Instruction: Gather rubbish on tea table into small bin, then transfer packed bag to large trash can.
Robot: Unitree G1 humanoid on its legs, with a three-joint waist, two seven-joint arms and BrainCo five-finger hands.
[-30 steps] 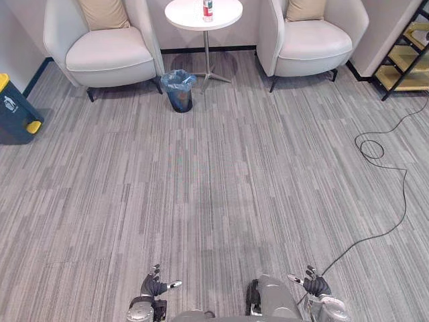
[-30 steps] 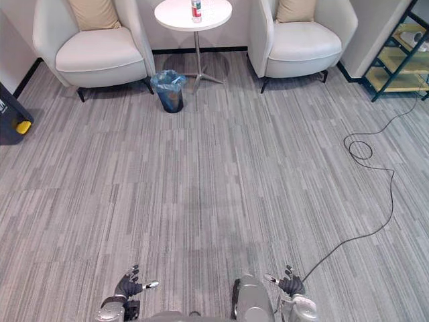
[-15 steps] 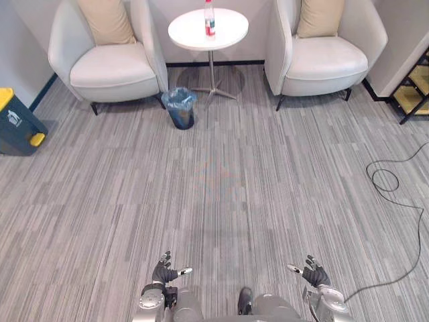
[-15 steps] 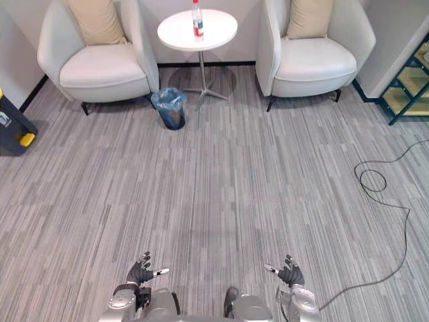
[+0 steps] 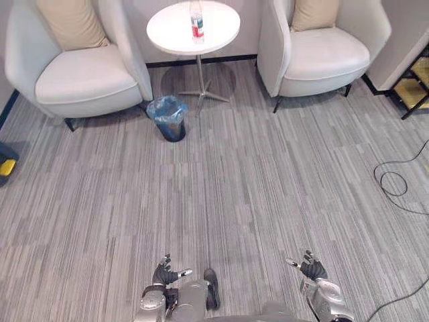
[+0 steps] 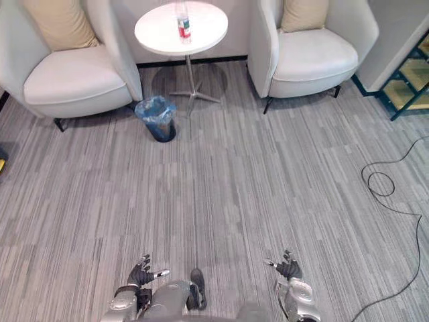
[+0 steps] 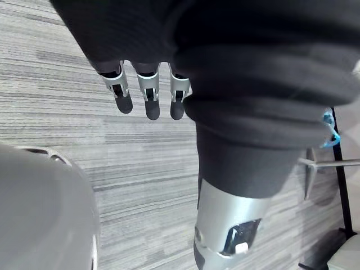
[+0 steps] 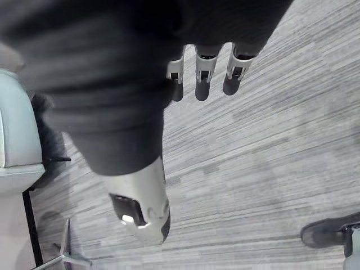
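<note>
Bottle [image 5: 196, 15] stands upright on round white table [image 5: 171, 30] at far side of room, between left armchair [image 5: 80, 80] and right armchair [image 5: 322, 57]. Small bin [image 5: 167, 119] lined with blue bag sits on grey carpet [image 5: 268, 181] near table's foot, just beside left armchair. Left hand [image 5: 163, 273] and right hand [image 5: 310, 267] low over carpet, well apart from table; both with fingers straight and spread, holding nothing
</note>
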